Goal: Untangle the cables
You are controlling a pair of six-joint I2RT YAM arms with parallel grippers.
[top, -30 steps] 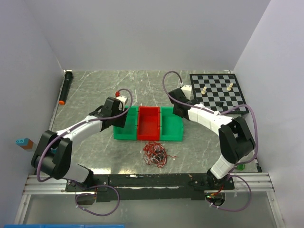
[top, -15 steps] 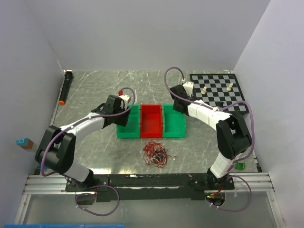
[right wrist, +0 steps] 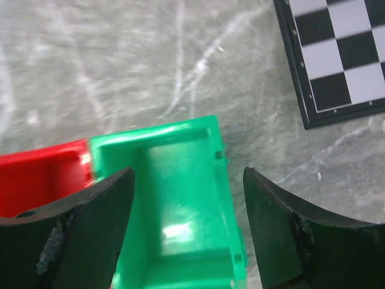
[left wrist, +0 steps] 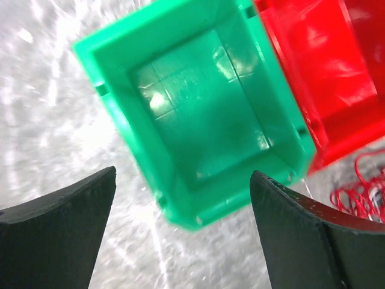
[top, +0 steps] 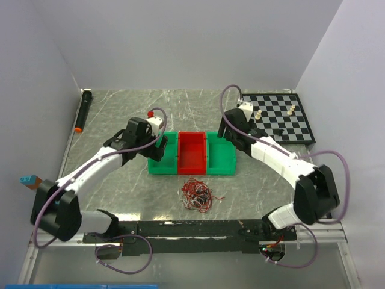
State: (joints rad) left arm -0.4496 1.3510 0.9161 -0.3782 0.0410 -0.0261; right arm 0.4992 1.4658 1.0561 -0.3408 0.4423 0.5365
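A: What have I got on the far left?

B: A black stick with an orange end point(top: 82, 112) lies along the left edge of the tabletop point(top: 120, 114), well apart from everything else. Next come your left fingers point(left wrist: 60, 229), hanging over the left green bin point(left wrist: 204, 114). They're spread wide with nothing between them.

A: I see the same on my wrist feed. Where are the cables?

B: The cables point(top: 197, 194) sit in one tangle on the tabletop, just on the near side of the red bin point(top: 192, 155). They're mostly red, with some black and white strands. Neither arm touches them.

A: My left wrist view catches a few red loops at its lower right, past the bin's corner. And my right side?

B: The right green bin point(right wrist: 180, 198) touches the red one, so the three bins stand in a row. I read your right fingers point(right wrist: 90, 223) as well open over its far end, gripping nothing. The chessboard point(top: 280, 117) lies far right, with a few pale pieces point(top: 257, 114) standing on it.
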